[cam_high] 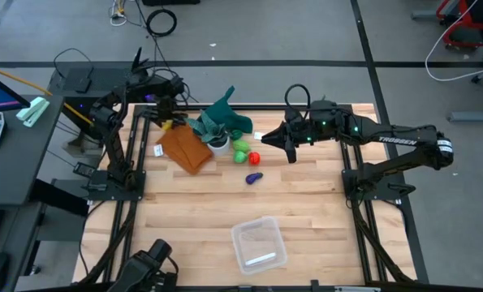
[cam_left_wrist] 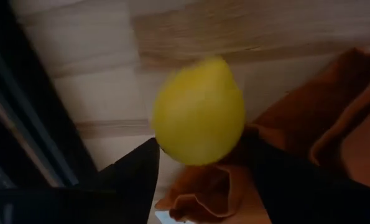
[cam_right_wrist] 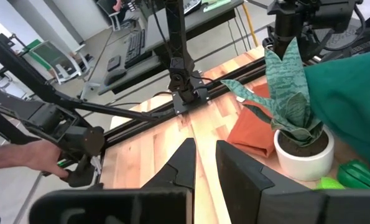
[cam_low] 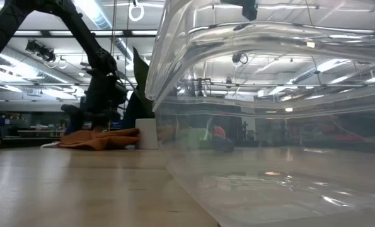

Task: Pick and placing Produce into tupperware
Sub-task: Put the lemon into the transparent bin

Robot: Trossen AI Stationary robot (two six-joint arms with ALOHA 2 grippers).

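Wooden tabletop [cam_high: 225, 203] on grey floor; left gripper [cam_left_wrist: 197, 171] spread around yellow fruit [cam_left_wrist: 198, 112] beside orange cloth [cam_high: 186, 148]. Right gripper [cam_high: 290, 154] pressed together. Container [cam_high: 258, 244] near front edge.

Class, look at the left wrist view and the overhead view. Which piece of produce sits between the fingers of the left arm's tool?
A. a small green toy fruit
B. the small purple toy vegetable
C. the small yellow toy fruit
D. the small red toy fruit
C: the small yellow toy fruit sits between the left tool's dark fingers, beside the orange-brown cloth.
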